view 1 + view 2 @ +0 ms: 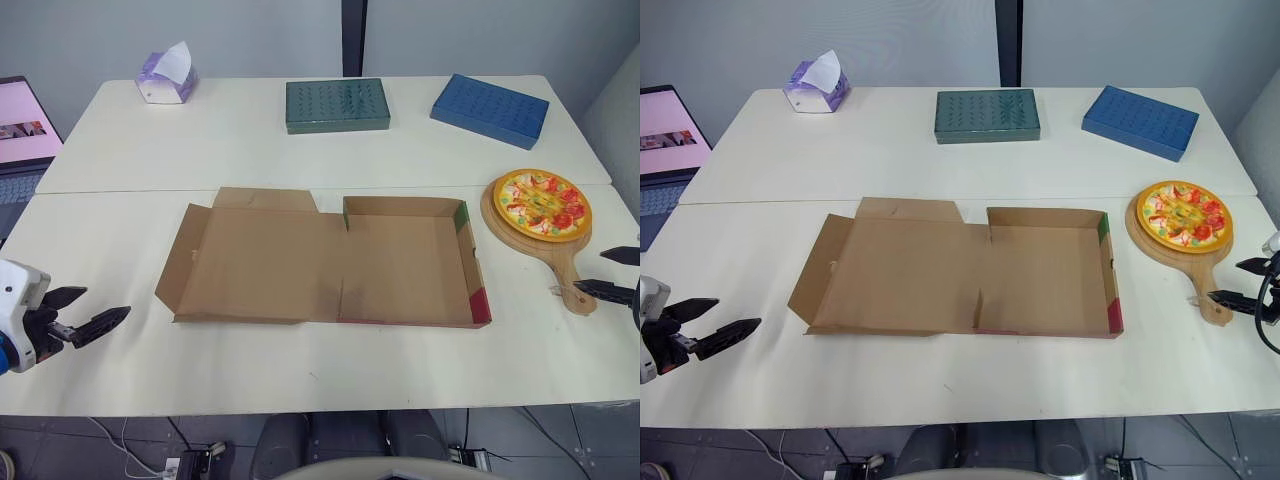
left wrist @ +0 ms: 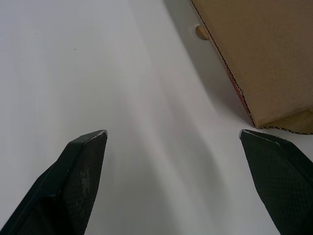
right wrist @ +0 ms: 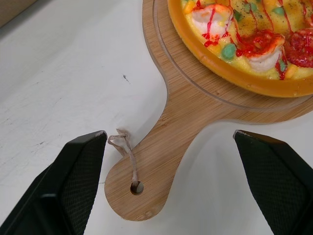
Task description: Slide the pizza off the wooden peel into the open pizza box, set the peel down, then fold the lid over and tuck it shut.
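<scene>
We have the left gripper point(image 1: 107, 302) over the white table point(image 1: 250, 150) at its front-left, black fingers spread wide, nothing held. Centre: the flat brown cardboard pizza box point(image 1: 405, 265) lies open, lid point(image 1: 255, 265) folded out to the left. Just beside its right wall, the round orange-crust pizza point(image 1: 542, 204) sits on the round wooden peel point(image 1: 566, 262). Right gripper point(image 1: 590, 270) is at the handle end, fingers wide, wood between them, gripping nothing
</scene>
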Robot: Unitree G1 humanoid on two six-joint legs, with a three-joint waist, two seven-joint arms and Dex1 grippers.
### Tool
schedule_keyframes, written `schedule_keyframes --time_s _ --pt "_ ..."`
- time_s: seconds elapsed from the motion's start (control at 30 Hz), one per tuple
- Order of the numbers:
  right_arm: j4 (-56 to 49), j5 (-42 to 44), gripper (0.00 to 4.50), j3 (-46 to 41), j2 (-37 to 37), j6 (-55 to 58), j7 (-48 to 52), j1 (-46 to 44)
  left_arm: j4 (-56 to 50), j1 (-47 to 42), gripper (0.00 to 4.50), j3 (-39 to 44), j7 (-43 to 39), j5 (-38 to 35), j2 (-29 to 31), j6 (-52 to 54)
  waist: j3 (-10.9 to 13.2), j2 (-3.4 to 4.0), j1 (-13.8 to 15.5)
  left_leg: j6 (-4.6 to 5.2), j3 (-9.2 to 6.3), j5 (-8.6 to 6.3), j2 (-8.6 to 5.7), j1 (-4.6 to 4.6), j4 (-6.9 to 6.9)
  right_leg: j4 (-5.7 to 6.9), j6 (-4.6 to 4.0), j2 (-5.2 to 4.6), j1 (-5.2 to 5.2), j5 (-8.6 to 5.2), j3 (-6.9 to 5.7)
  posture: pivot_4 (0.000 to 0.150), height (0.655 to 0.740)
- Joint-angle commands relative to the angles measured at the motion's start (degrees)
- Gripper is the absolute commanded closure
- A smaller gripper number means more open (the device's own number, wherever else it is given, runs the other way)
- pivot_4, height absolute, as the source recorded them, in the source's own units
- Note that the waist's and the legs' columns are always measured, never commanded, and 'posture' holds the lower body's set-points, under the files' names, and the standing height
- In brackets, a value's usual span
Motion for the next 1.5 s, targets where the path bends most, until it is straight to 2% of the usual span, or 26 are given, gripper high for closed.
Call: schedule_keyframes --time_s 0.03,0.23,0.67,1.5 --pt "-1.41 0.33 0.05 -1.52 -0.67 -0.65 0.12 0.94 0.48 -0.44 0.0 -0.23 -1.39 0.13 1.33 -1.17 0.0 0.0 0.0 0.0 0.0 0.0 0.0 0.0 0.0 0.0 0.0 0.0 0.0 0.0 0.0 0.15 0.74" --pt "-1.84 0.5 0.05 -2.73 -0.56 -0.94 -0.7 3.04 1.23 -4.85 0.0 -2.12 -3.68 -1.2 2.14 -1.63 0.0 0.0 0.16 0.0 0.01 0.0 -0.02 -0.01 0.02 0.0 0.0 -0.01 0.01 0.0 0.0 0.15 0.74" --pt "-1.69 0.77 0.05 -3.27 0.21 -2.46 -2.01 4.0 1.77 -7.01 0.0 -1.94 -6.39 -1.81 2.23 -1.77 0.0 0.0 -0.18 0.0 0.0 0.0 -0.01 0.0 0.0 0.01 0.0 0.0 0.0 0.0 -0.01 0.15 0.74" --pt "-0.7 0.84 0.05 -2.71 1.91 -1.7 -2.9 2.34 1.59 -4.0 0.0 0.32 -8.13 -3.26 2.2 -0.79 0.0 0.0 -0.25 0.0 -0.01 0.0 0.0 0.0 0.0 0.02 0.0 0.0 0.0 0.0 -0.01 0.15 0.74"
